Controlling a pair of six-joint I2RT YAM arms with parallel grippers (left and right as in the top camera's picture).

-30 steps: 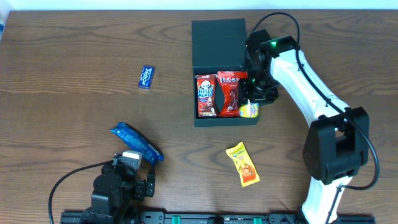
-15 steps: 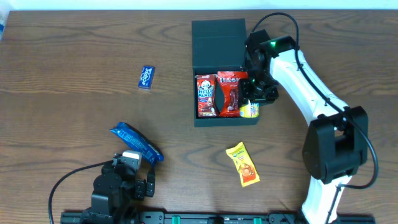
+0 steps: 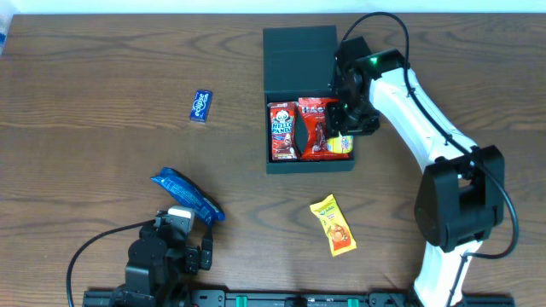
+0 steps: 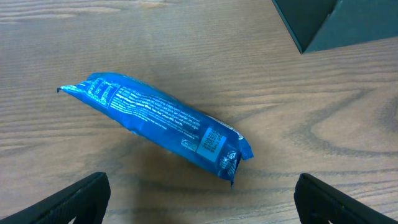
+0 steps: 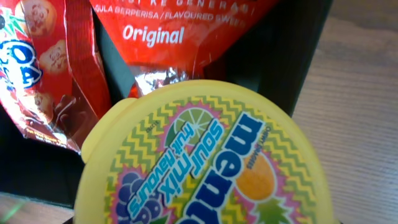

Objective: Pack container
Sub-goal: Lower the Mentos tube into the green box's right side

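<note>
The container is a dark square box with its flap lid open toward the back. Inside lie a red Hello Panda packet and a red sweets packet. My right gripper hangs over the box's right side, shut on a yellow Mentos tub. In the right wrist view the tub's lid hides the fingers, with the red packets behind it. My left gripper stands open just short of a blue packet, which lies on the table.
A small blue packet lies at the left of the table. A yellow packet lies in front of the box. The long blue packet is at the front left, by the left arm.
My right gripper has shifted slightly back and left with the yellow tub, from over the box's front right corner to inside its right side. The left arm has not moved.
</note>
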